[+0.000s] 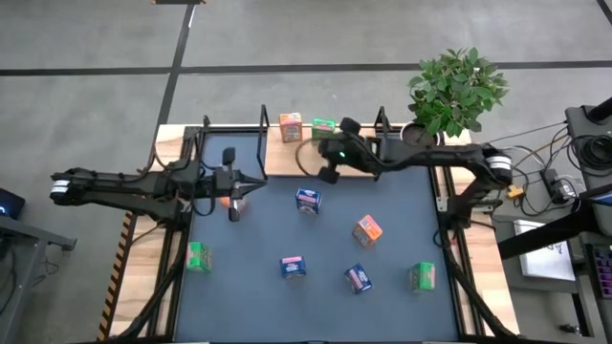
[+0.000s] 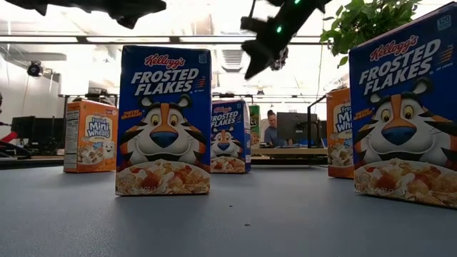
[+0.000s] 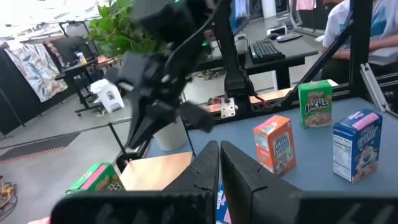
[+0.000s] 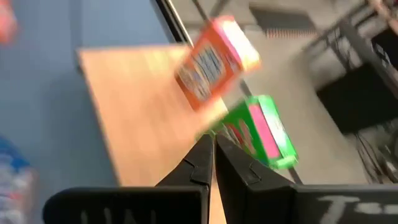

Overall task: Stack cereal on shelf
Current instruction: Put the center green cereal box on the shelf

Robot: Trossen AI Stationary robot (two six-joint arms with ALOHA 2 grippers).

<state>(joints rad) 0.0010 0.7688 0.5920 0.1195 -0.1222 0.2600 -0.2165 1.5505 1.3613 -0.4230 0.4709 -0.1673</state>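
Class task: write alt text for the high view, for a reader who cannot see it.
Seen from above, the right pincer hangs by the shelf, where an orange cereal box and a green one stand at the back. The left pincer is over the table's left side, with more small boxes scattered on it.

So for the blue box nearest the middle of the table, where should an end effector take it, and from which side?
The blue cereal box stands upright on the table, apart from the other boxes. Probably best to come straight down from above and close on its two broad faces near the top. The right end effector is nearer to it than the left end effector.
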